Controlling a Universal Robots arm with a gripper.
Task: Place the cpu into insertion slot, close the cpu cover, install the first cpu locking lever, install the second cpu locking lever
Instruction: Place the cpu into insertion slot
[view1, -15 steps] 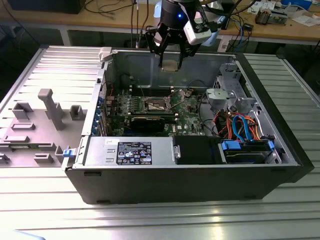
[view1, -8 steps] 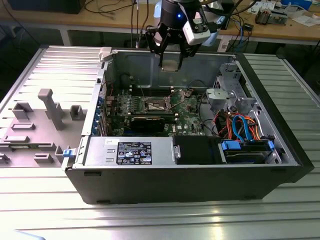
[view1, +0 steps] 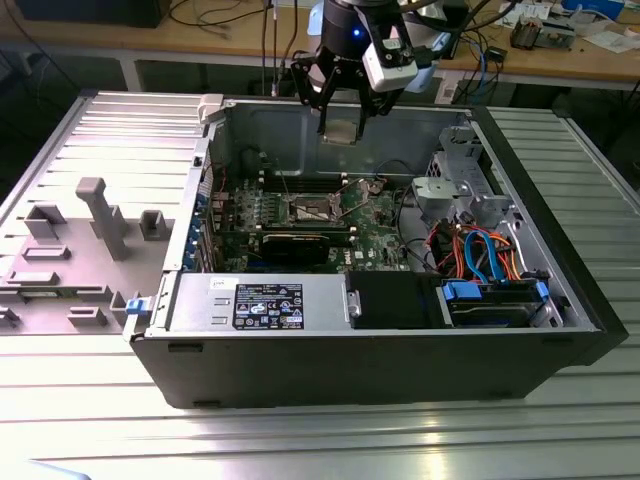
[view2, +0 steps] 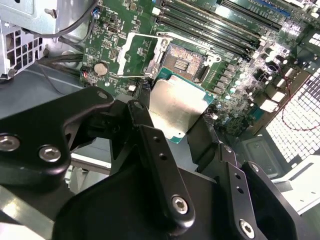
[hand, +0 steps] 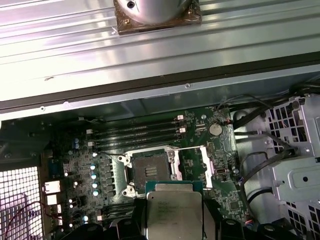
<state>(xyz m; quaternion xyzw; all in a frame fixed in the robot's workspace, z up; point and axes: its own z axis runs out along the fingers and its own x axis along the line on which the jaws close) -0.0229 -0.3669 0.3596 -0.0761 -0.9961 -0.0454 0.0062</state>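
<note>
1. the gripper (view1: 341, 128) is seen at the upper centre of the exterior view, above the open computer case (view1: 300, 365).
2. the cpu (view1: 341, 133) is clamped between its fingers (view2: 150, 145), which are drawn in narrow against the chip's edges; the grey metal face is shown in both wrist views.
3. the cpu is held in the air, apart from the insertion slot (hand: 152, 172), whose dark centre is exposed on the green motherboard (view1: 378, 228).
4. the cpu cover (hand: 206, 170) is tilted open just beside the slot.
5. long black memory slots (hand: 135, 132) are laid near the slot.
</note>
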